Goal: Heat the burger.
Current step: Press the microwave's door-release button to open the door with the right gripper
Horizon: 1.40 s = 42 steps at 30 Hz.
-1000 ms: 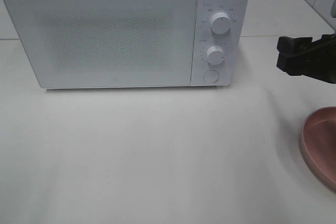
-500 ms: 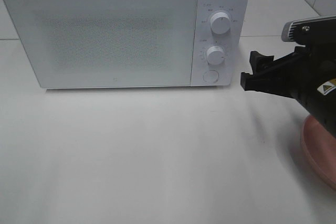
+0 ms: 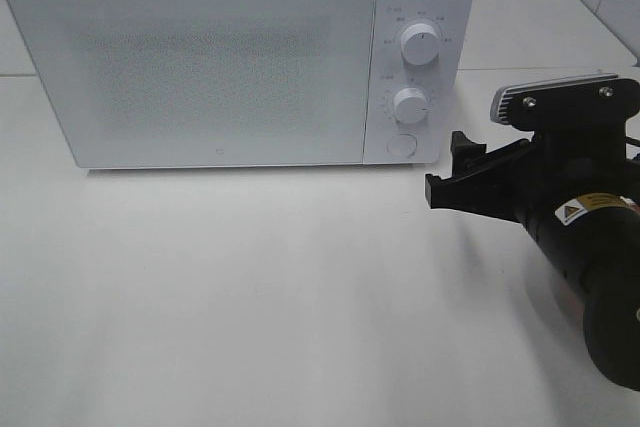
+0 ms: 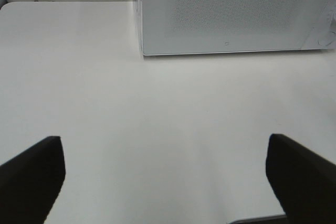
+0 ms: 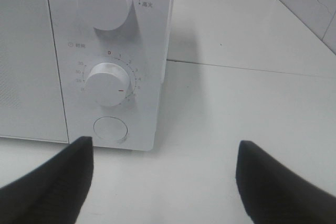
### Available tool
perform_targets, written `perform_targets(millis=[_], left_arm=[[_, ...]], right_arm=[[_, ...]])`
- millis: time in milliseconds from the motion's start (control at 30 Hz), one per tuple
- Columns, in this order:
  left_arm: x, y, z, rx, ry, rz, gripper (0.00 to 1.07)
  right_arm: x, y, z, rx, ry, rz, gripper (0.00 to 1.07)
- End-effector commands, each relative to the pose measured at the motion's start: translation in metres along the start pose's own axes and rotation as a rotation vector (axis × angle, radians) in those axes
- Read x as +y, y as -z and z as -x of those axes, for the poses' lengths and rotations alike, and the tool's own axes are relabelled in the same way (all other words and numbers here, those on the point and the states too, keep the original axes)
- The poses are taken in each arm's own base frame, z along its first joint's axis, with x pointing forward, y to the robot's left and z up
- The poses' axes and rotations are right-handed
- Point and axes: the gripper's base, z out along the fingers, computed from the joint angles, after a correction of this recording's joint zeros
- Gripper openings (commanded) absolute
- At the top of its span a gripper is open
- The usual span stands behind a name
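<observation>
Standing at the back of a white tabletop (image 3: 250, 297): a boxy white microwave oven (image 3: 220, 57), door closed, with two round white knobs (image 3: 419, 44) above a round white button (image 3: 401, 145). Black right gripper (image 3: 447, 169): jaws spread, empty, near the button. Black left gripper (image 4: 163, 145): jaws spread wide, empty, above the tabletop before the oven. No view shows the burger.

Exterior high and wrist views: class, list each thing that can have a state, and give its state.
Microwave door: shut.
Upper knob: marker straight up.
Lower knob: red mark turned off zero.
Left end effector: open, empty.
Right end effector: open, empty.
</observation>
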Motion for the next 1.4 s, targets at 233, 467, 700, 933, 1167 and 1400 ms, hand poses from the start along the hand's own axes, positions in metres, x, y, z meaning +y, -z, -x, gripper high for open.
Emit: perform_targets(millis=[233,467,700,933,1167,1400], left_arm=[[-0.001,0.001,-0.001,-0.022,-0.002,-0.008,0.95],[-0.001,0.001,-0.001,-0.022,-0.002,-0.008,0.95],[-0.001,0.001,-0.001,-0.022,-0.002,-0.008,0.95],[-0.001,0.001,-0.001,-0.022,-0.002,-0.008,0.95],[-0.001,0.001,-0.001,-0.022,-0.002,-0.008,0.95],[-0.001,0.001,-0.001,-0.022,-0.002,-0.008,0.95]], right_arm=[[0.008,-0.006,0.005,-0.007,-0.047,0.003,0.74],[0.008,-0.006,0.003,0.018,-0.301,0.010,0.73],[0.009,-0.006,0.002,0.023,-0.707,0.006,0.65],[0.009,-0.005,0.001,0.043,-0.994,0.001,0.50],[0.012,-0.005,-0.005,0.115,-1.282,-0.017,0.20],[0.016,-0.004,-0.011,0.210,-1.449,-0.043,0.01]])
